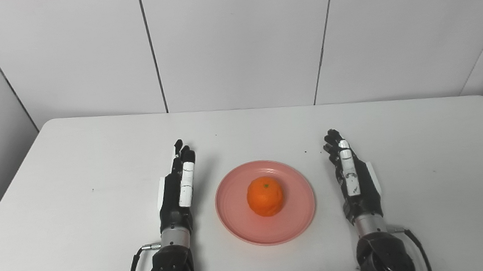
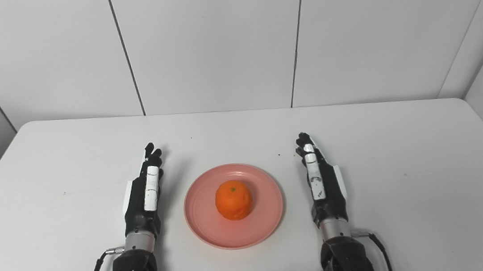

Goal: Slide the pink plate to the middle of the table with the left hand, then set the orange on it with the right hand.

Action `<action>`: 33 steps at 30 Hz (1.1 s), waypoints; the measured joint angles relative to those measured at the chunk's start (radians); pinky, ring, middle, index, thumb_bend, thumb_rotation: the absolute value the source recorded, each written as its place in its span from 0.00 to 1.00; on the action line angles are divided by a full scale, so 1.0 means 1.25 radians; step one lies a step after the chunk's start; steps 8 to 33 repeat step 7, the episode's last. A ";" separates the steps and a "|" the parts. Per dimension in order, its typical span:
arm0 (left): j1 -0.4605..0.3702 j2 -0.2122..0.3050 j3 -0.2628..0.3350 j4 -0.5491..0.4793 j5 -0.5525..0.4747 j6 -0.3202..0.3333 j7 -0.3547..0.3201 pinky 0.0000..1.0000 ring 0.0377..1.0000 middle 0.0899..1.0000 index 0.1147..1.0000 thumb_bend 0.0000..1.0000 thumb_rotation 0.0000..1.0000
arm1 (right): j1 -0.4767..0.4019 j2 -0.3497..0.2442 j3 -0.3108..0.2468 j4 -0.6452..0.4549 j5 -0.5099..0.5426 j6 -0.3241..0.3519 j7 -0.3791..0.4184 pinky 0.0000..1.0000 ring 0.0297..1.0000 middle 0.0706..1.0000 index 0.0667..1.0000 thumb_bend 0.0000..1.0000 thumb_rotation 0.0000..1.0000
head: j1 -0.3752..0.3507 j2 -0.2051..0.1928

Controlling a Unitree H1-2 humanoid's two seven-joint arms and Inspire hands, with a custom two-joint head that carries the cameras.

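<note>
Since the orange sits on the pink plate, both jobs look done, and the left hand and right hand rest with fingers released, holding nothing.

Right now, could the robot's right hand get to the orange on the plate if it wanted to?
Probably yes. The right hand rests open on the table just beside the pink plate, and the orange sits uncovered in the plate's middle. Nothing stands between them; the left hand lies on the far side.
</note>
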 measured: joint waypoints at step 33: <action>0.000 0.001 -0.002 0.000 0.000 0.001 0.000 1.00 0.99 0.97 1.00 0.81 0.98 | 0.000 0.001 -0.001 -0.002 0.001 0.000 0.000 1.00 0.93 0.92 0.89 0.81 0.98 | -0.001 0.002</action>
